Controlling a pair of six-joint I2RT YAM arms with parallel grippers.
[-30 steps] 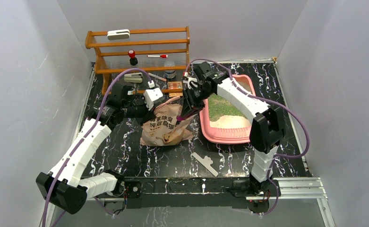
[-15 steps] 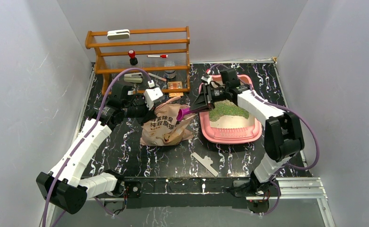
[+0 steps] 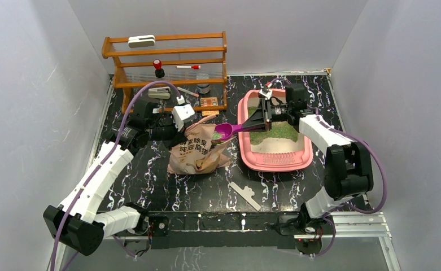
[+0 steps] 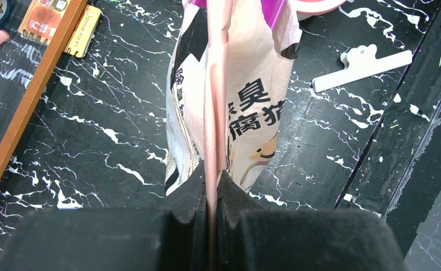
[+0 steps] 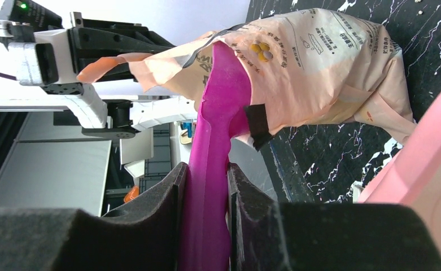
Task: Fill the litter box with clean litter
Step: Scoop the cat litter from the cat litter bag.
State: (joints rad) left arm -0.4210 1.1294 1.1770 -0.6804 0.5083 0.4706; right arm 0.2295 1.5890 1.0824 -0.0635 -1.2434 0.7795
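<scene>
The pink litter box [image 3: 274, 165] lies at the right, with clean litter [image 3: 283, 131] as a green patch over its far half and pale floor nearer me. My right gripper [image 3: 258, 120] hangs over the box's left side, shut on the handle of a purple scoop [image 3: 224, 130]. The scoop's bowl sticks out leftward, into the mouth of the beige cat-printed bag [image 3: 198, 152]. In the right wrist view the scoop [image 5: 215, 130] runs from my right gripper [image 5: 206, 172] to the bag [image 5: 319, 62]. My left gripper [image 4: 212, 175] is shut on the bag's top edge [image 4: 217, 84].
A wooden shelf rack [image 3: 167, 62] with small items stands at the back left, and small packets [image 3: 209, 103] lie at its foot. On the black marbled table near the front is a white clip [image 3: 245, 195], also in the left wrist view [image 4: 365, 65]. Grey walls close in both sides.
My right gripper has pulled the scoop partly out of the bag and swung right, so the gripper now sits over the litter box. The left arm and the bag have stayed put.
</scene>
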